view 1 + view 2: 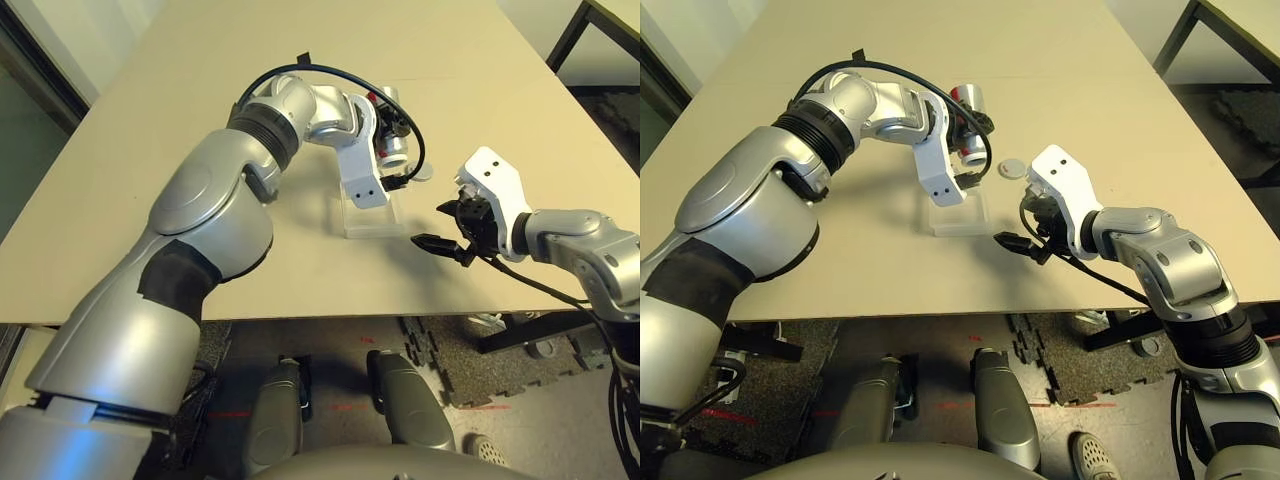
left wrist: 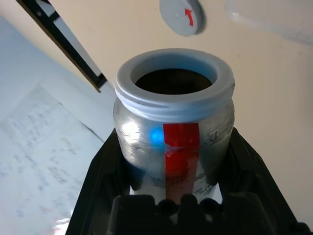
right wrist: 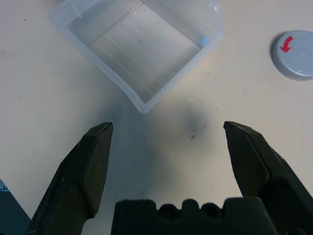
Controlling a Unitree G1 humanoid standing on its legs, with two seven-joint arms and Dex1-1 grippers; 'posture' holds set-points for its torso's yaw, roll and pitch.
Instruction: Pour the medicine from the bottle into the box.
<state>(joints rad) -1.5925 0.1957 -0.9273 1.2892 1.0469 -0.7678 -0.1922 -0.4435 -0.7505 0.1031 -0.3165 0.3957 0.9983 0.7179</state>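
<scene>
My left gripper point(image 2: 173, 142) is shut on the bottle point(image 2: 171, 122), a silver-grey cylinder with a red label strip and a white threaded rim. Its mouth is uncapped and dark inside. The bottle hangs tilted just above the far side of the box point(image 1: 960, 220), a clear shallow square tray lying on the tan table. The box point(image 3: 142, 49) looks empty. My right gripper point(image 1: 1018, 222) stands open just right of the box, low over the table, with nothing between its fingers point(image 3: 93, 161).
The bottle's round grey cap point(image 1: 1012, 168) with a red arrow lies on the table right of the box, beyond my right gripper. The table's front edge point(image 1: 940, 305) runs behind both grippers. A black table frame point(image 1: 1175, 35) stands at the far right.
</scene>
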